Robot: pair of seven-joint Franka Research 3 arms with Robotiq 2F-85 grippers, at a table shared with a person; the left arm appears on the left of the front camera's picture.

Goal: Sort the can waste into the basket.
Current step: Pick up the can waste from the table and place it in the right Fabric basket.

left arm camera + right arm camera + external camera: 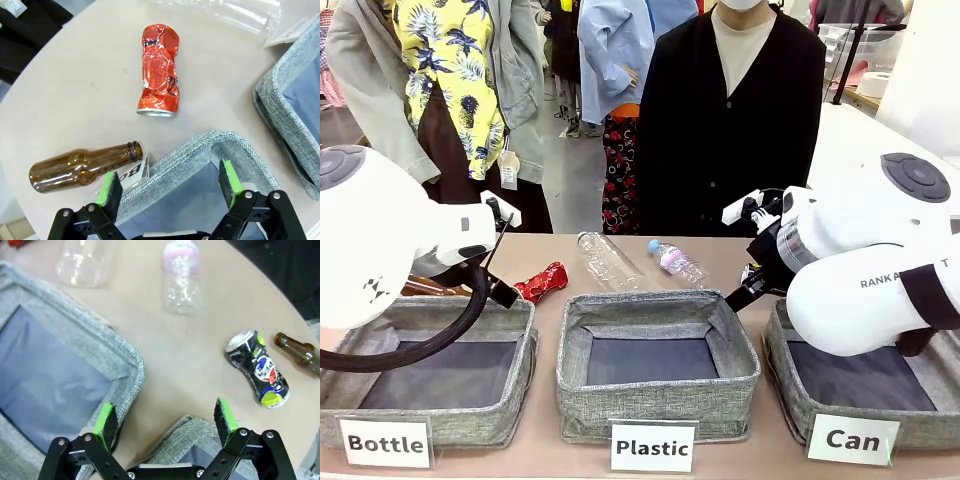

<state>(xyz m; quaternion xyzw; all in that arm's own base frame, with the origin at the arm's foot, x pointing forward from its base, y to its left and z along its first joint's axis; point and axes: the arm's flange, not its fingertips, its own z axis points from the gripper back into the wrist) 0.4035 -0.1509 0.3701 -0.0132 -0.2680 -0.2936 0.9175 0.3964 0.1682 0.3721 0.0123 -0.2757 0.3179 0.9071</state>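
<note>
The Bottle bin [470, 425], a soft rectangular box of grey woven fabric with a dark lining, is sitting at the left of the tan surface [545, 452]. The left tool [170, 186] is hanging over that bin's far corner, its green-padded fingers spread wide and gripping nothing. Just beyond the corner, a smooth, glossy brown glass bottle [82, 167] is lying on its side with its mouth near the bin's white card. Farther out, the red can [159, 72] is lying flat on the surface. It is shiny, creased and pinched at the waist, and is touching neither the bottle nor the bin.

Moving right, a clear plastic bottle [608, 262] and a small water bottle [677, 262] with a blue cap and pale label are lying behind the Plastic bin [720, 410], which is made of the same grey weave. A person [735, 130] in a black cardigan is standing at the far edge.

At the right, the Can basket [786, 375] is sitting under the right arm, its dark lining showing. The right tool [167, 424] is hovering above the basket's far corner, fingers parted and empty. Past it, the dark can [258, 367] is lying on the surface outside the basket. It is dented in the middle, with green and yellow patches and a silver top. A second brown bottle [299, 347] is lying near it, with its mouth turned toward the can.
</note>
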